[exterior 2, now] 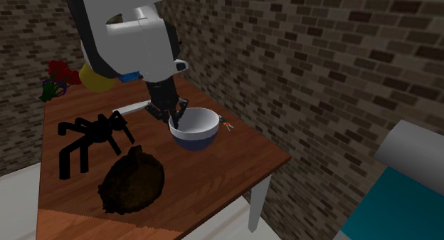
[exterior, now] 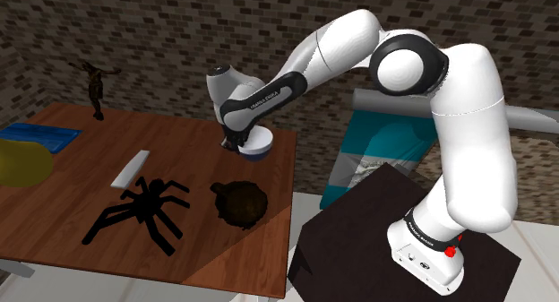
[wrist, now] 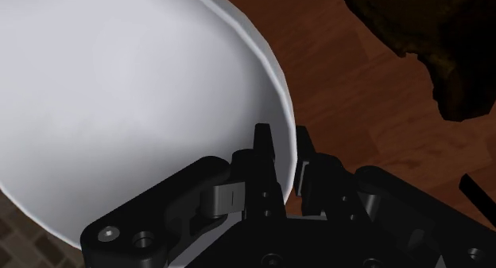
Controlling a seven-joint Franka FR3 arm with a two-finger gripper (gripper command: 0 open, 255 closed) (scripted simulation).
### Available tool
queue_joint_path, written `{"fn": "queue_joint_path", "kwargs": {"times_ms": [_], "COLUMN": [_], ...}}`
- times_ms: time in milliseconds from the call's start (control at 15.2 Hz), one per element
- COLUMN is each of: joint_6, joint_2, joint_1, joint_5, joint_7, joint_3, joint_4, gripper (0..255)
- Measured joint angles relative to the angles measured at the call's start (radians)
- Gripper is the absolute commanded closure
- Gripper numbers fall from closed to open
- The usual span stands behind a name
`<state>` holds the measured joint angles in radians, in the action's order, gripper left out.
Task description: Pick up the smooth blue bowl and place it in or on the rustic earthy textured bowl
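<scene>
The bowl (exterior: 261, 148), blue outside and white inside (exterior 2: 193, 127), stands on the wooden table (exterior: 193, 246) close to its far edge. My black gripper (exterior: 240, 146) comes down on the bowl's rim on the side facing the spider. In the wrist view the gripper (wrist: 286, 143) has one finger (wrist: 265, 159) inside the white bowl (wrist: 119, 91) and the other outside, clasping the rim. I cannot tell whether the bowl is lifted. The rough dark brown bowl (exterior: 240, 203) sits apart from it, nearer the table's front (exterior 2: 131, 181), and shows beyond the fingers (wrist: 429, 44).
A black toy spider (exterior: 139, 211) sprawls beside the brown bowl. A white flat bar (exterior: 131, 168), a yellow object (exterior: 22, 161), a blue book (exterior: 40, 134) and a dark figurine (exterior: 95, 90) lie further along. A small orange item (exterior 2: 226, 123) lies by the bowl.
</scene>
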<state>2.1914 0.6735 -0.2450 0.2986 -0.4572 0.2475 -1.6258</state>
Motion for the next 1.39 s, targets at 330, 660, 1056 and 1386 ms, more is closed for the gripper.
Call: {"fn": "queue_joint_path", "kwargs": {"times_ms": [330, 660, 1056, 1386], "joint_6": [-0.04, -0.088, -0.102, -0.11], "joint_2": [-0.046, -0.081, -0.127, -0.161], "joint_1": [0.006, 0.01, -0.038, -0.108], "joint_5": [-0.013, -0.026, -0.033, -0.037], "joint_7": [0.009, 0.02, -0.049, -0.149], "joint_3": [0.01, 0.018, 0.042, 0.073], "joint_4": [-0.004, 0.01, -0.03, -0.067], "gripper": [255, 255, 255, 255]}}
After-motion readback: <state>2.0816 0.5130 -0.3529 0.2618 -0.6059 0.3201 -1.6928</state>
